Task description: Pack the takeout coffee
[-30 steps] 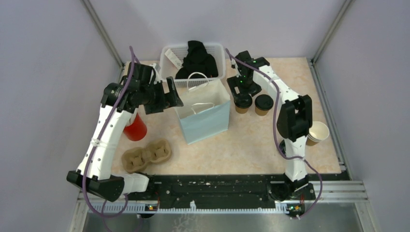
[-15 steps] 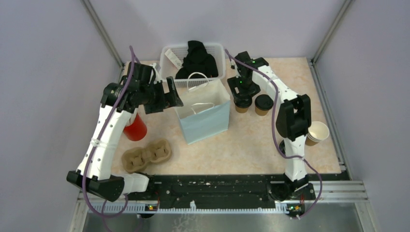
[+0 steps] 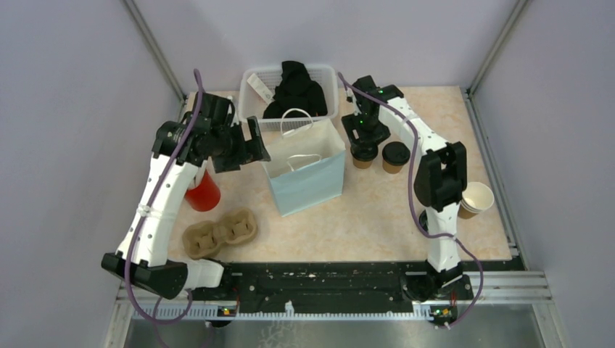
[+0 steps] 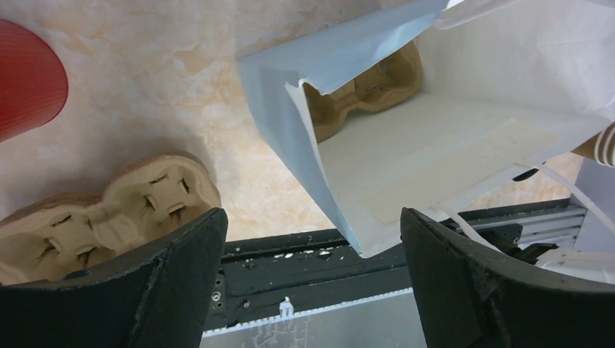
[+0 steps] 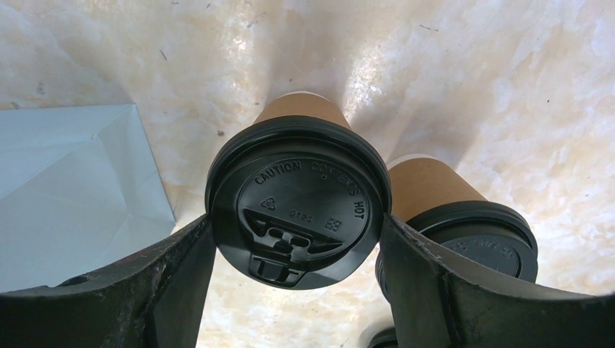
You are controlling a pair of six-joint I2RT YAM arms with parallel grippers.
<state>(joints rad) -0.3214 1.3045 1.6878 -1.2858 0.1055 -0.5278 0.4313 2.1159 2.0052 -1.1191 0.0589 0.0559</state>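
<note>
The lid (image 5: 297, 196) of the cup (image 5: 301, 119) carries raised letters in an arc: "CAUTION CONTENTS HOT". Under them sit a recycling triangle and a short code too small to read surely. No other writing can be read.

The right gripper (image 5: 297, 221) has the cup between its fingers (image 5: 174, 275), lid facing the wrist camera. Both fingers lie against the lid's rim, one on each side, with no gap showing. The cup stands upright on the table (image 5: 508, 87). Whether the fingers are pinching it or only touching it cannot be told. Just outside the finger at the right of the wrist view stands a second cup (image 5: 435, 188), also lidded, close beside the first. Outside the other finger is a wall of the pale blue bag (image 5: 72, 181).

The left gripper (image 4: 312, 217) is spread wide and holds nothing. Its fingers (image 4: 181, 268) touch nothing. Beyond the gap between them is the bag's open mouth, with a carrier (image 4: 362, 87) lying inside at the bottom. Beyond the finger at the left of that view, on the table, lies another carrier (image 4: 109, 210), and farther out on the same side is the red cup (image 4: 29, 80).
</note>
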